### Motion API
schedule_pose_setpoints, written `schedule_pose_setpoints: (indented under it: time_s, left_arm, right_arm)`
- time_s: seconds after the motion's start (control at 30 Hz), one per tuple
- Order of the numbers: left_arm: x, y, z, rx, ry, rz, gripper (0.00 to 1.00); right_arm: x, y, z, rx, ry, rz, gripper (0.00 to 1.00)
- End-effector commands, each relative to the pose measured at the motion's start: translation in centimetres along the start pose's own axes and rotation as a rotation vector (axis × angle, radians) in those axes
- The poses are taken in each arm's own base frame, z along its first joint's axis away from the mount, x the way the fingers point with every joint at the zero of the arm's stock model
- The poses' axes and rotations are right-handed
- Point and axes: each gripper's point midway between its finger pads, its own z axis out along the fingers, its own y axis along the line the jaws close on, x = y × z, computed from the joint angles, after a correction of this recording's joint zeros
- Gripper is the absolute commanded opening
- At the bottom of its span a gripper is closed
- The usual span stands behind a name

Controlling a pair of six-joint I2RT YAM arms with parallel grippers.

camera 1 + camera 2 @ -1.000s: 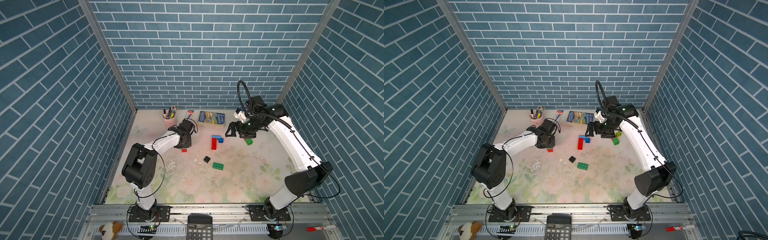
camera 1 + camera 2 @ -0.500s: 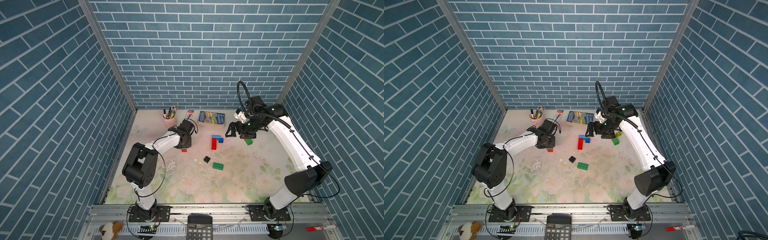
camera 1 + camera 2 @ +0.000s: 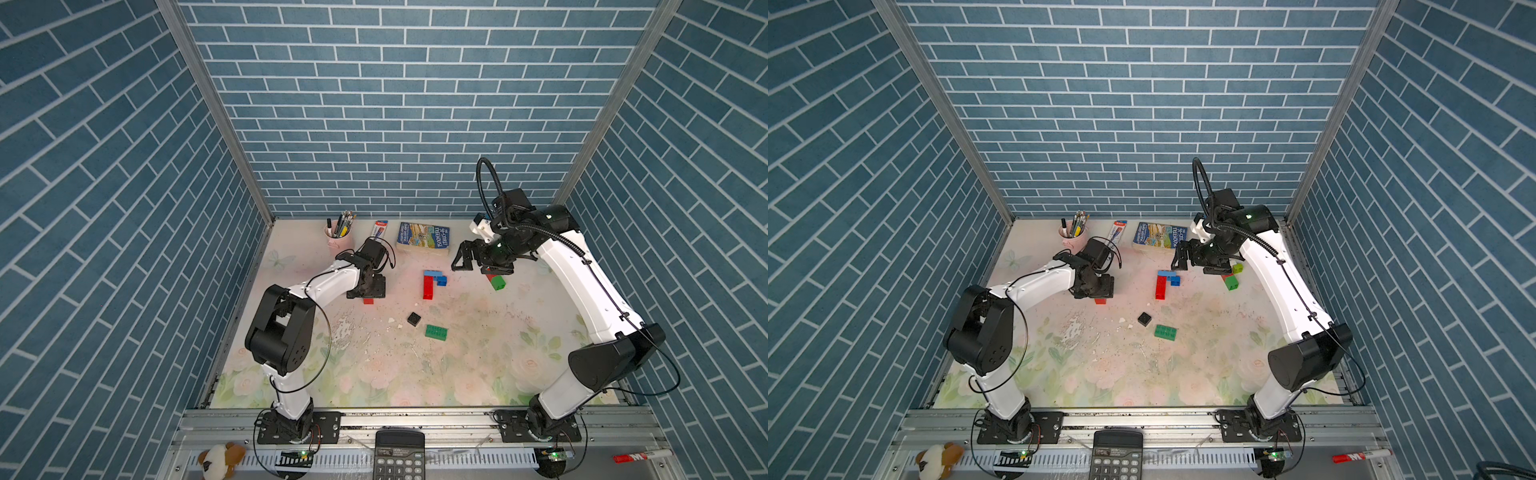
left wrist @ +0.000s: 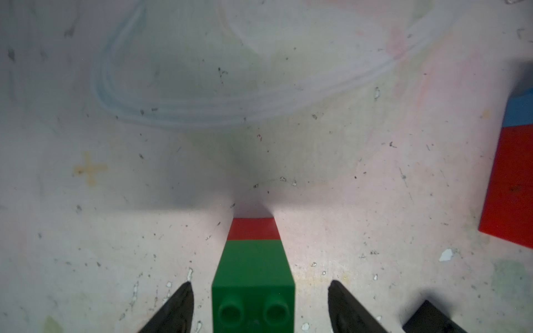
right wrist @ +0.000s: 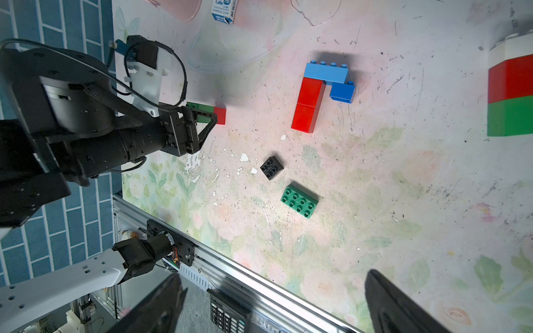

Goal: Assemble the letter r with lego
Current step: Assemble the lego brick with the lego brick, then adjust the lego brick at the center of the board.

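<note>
At the left, the left fingers (image 4: pixel 176 311) stand apart on either side of a green brick (image 4: pixel 253 274) joined to a small red brick (image 4: pixel 253 229). The pair lies on the table (image 3: pixel 374 365), a gap at each side. Mid-table, two red bricks (image 3: pixel 428 287) in a line meet a light-blue brick (image 3: pixel 432 274) and a dark-blue brick (image 3: pixel 441 281). Nearer the front lie a black square brick (image 3: pixel 413 318) and a long green brick (image 3: pixel 436 332). At the right, the right fingers (image 5: pixel 389 305) gape wide and empty near a green-red-white stack (image 5: pixel 510 80).
</note>
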Motion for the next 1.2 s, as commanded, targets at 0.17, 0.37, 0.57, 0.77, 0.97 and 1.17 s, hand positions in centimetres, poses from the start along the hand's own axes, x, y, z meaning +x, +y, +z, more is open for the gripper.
schedule_pose_setpoints:
  time_s: [0.17, 0.37, 0.57, 0.77, 0.97, 1.17]
  left_arm:
    - [-3.2, -1.4, -6.8, 0.101, -0.114, 0.008, 0.87]
    - [-2.3, -2.9, -10.6, 0.187, -0.138, 0.024, 0.78]
    - [1.4, -7.8, -9.2, 0.248, -0.077, 0.116, 0.47]
    - [3.7, -10.4, -6.2, 0.201, -0.057, 0.154, 0.42]
    - [6.1, -9.9, -2.0, 0.106, -0.025, 0.165, 0.34]
    - [7.8, -9.9, 1.7, 0.081, -0.011, 0.166, 0.33]
  right_arm:
    - [0.5, -1.9, 1.0, 0.073, 0.004, 0.089, 0.99]
    - [2.5, -3.6, 2.3, 0.107, -0.006, 0.185, 0.95]
    - [5.6, -4.6, 2.4, 0.123, 0.033, 0.229, 0.45]
    - [9.5, -5.1, 1.2, 0.110, 0.005, 0.262, 0.51]
    - [12.1, -5.4, -0.2, 0.099, -0.040, 0.277, 0.53]
    - [13.4, -5.4, -1.7, 0.099, -0.067, 0.261, 0.54]
